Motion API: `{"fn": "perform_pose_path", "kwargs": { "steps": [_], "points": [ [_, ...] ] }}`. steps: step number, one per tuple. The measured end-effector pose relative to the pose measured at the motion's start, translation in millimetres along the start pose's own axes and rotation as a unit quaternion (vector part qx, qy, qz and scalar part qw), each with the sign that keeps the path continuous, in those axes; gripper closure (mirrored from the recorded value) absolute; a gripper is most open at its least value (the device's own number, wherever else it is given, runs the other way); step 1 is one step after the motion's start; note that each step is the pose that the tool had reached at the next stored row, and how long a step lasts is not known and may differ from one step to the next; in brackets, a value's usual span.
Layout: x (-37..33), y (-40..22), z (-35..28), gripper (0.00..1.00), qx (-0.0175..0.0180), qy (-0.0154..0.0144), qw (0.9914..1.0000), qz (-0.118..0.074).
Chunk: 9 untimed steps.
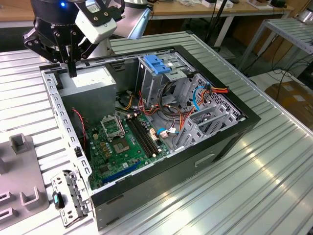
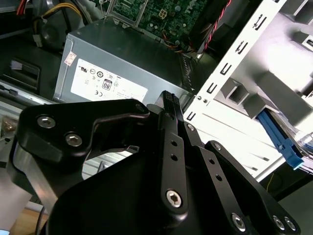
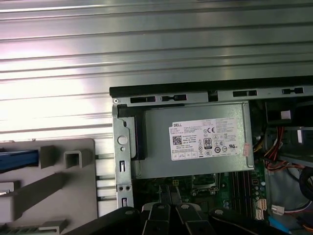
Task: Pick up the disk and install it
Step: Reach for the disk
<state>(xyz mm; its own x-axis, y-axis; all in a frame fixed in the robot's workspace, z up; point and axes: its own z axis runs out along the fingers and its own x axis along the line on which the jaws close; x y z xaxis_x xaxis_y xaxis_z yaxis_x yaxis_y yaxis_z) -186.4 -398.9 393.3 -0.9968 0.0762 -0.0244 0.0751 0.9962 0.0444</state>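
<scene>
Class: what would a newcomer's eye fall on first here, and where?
An open black computer case lies on the ribbed silver table, its green circuit board exposed. A bright blue plastic latch tops the grey metal cage inside. The black gripper, jaws together, hangs near the grey metal box with a white sticker at the exterior view's left.

I work in a lab or workshop: an open computer case sits on a ribbed aluminium table, with a grey fixture plate just beside the case. Beyond the case stand wooden benches, a metal-frame stand and a cardboard box.
</scene>
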Motion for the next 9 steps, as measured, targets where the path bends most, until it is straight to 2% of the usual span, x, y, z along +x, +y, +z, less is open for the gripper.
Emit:
{"fn": "perform_pose_path", "kwargs": {
  "steps": [9],
  "points": [
    [5.1, -0.4, -0.2, 0.89, 0.0000, 0.0000, 1.00000, 0.000]
  ]
}}
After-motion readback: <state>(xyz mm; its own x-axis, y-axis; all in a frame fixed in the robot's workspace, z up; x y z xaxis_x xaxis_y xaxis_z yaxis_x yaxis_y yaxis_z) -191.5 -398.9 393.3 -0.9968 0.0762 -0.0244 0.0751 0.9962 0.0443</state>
